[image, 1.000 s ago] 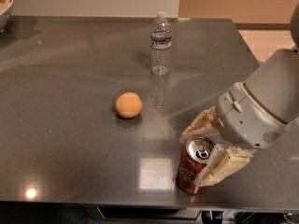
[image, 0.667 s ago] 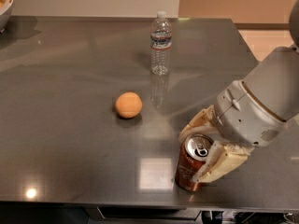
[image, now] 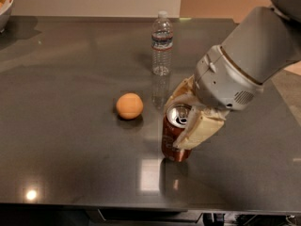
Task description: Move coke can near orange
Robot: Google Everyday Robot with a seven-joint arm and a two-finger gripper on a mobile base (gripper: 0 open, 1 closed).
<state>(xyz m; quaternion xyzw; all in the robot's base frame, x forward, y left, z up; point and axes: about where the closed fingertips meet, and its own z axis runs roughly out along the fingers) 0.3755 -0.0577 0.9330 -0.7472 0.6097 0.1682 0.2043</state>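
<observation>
Near the front edge of the dark grey glossy table [image: 70, 173], my cream two-finger gripper [image: 178, 124] is pinching the small red-brown aluminium coke can [image: 171, 138], which is held upright just off the table. The round pale orange fruit [image: 129, 106] is lying near its left, apart. Behind, the clear plastic water bottle [image: 162, 44] is standing. Open table is spreading left, toward the white bowl [image: 5, 6] at the far corner.

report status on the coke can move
Tool shut on coke can, can upright. Orange to its left in view, apart. Nothing between them; water bottle stands farther back.
</observation>
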